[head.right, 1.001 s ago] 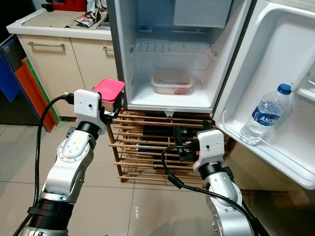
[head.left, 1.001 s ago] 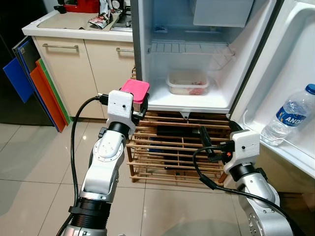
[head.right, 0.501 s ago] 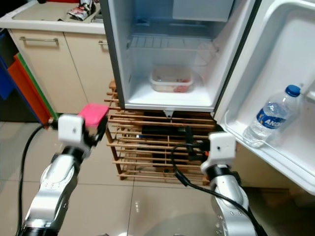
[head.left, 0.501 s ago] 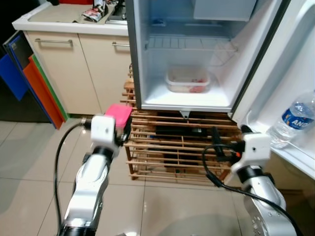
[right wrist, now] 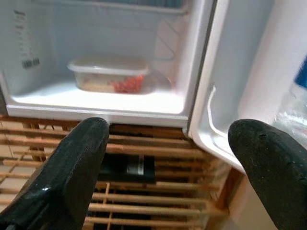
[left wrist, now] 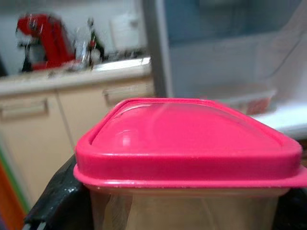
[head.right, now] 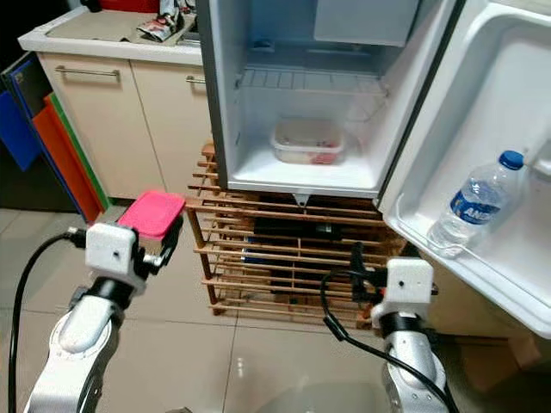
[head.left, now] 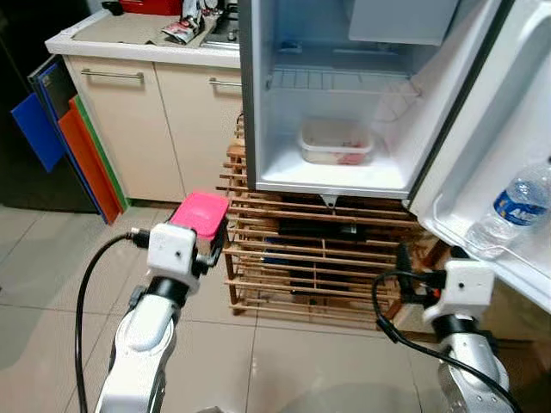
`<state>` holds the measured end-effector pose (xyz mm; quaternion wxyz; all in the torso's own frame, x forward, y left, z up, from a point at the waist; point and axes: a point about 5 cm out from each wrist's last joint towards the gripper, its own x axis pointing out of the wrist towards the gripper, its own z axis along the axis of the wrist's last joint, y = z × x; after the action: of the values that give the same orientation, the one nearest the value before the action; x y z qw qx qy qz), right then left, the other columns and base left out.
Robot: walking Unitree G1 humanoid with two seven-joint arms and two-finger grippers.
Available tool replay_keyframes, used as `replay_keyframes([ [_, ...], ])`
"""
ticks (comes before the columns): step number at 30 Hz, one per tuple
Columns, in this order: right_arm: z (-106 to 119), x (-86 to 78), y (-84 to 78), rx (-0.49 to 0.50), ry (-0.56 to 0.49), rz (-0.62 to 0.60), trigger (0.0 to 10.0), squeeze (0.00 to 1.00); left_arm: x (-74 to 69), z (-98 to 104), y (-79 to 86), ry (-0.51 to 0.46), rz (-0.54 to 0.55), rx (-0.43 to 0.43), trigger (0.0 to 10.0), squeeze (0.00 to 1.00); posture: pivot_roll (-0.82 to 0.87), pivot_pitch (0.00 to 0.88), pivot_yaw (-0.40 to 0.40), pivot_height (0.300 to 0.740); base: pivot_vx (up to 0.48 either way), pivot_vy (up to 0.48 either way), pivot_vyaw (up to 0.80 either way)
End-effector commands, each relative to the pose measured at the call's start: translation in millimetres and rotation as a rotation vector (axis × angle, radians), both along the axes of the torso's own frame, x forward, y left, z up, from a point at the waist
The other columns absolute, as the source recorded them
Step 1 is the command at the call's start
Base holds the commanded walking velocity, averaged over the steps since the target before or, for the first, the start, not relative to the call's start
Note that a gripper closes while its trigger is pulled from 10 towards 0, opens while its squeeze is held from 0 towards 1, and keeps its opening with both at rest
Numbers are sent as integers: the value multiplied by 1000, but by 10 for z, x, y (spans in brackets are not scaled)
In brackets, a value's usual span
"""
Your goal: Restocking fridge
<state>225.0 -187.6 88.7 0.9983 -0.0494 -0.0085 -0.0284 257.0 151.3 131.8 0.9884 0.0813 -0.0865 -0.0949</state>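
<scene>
My left gripper [head.left: 205,225] is shut on a clear container with a pink lid [head.left: 200,212], held low in front of the cabinets, left of and below the open fridge [head.left: 258,103]. The lid [left wrist: 187,134] looms close in the left wrist view. On the fridge floor sits a clear tub with red food [head.left: 336,142]. My right gripper [right wrist: 168,158] is open with nothing between its fingers, low before the wooden rack [head.left: 318,258] and facing the fridge. A water bottle [head.right: 469,202] stands in the door shelf [head.right: 448,254].
The fridge door [head.right: 495,129] swings open on the right. The fridge rests on the wooden slatted rack. Beige cabinets [head.left: 146,112] under a cluttered counter [head.left: 129,30] stand at left, with coloured boards [head.left: 77,151] leaning beside them. The floor is glossy tile [head.left: 52,284].
My left arm has dropped and pulled back left from the fridge's lower corner, still holding the pink-lidded container. The right gripper has moved lower and rightward.
</scene>
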Motion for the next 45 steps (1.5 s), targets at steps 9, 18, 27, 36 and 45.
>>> replay_keyframes([
  [9, 27, 82, 84, -4, -29, 42, 10000, 0, 108, 128, -106, -41, -56, -6, 10000, 0, -65, 0, 13, 740, 454, 0, 0],
  [18, 27, 95, 98, -17, -26, 72, 10000, 0, 129, 125, -136, -35, -56, -46, 10000, 0, -75, 0, 8, 740, 457, 0, 0],
  [27, 11, 91, 97, -22, -23, 90, 10000, 0, 123, 111, -188, -31, -76, -56, 10000, 0, -78, 0, 4, 740, 480, 0, 0],
  [36, -4, 19, 227, 5, -10, 204, 10000, 0, 191, 193, -237, -64, -65, -67, 10000, 0, -91, 0, 2, 740, 418, 0, 0],
  [45, -105, -133, 203, 12, 77, 306, 10000, 0, 434, 235, -338, -20, -85, -75, 10000, 0, -119, 0, 0, 740, 0, 0, 0],
])
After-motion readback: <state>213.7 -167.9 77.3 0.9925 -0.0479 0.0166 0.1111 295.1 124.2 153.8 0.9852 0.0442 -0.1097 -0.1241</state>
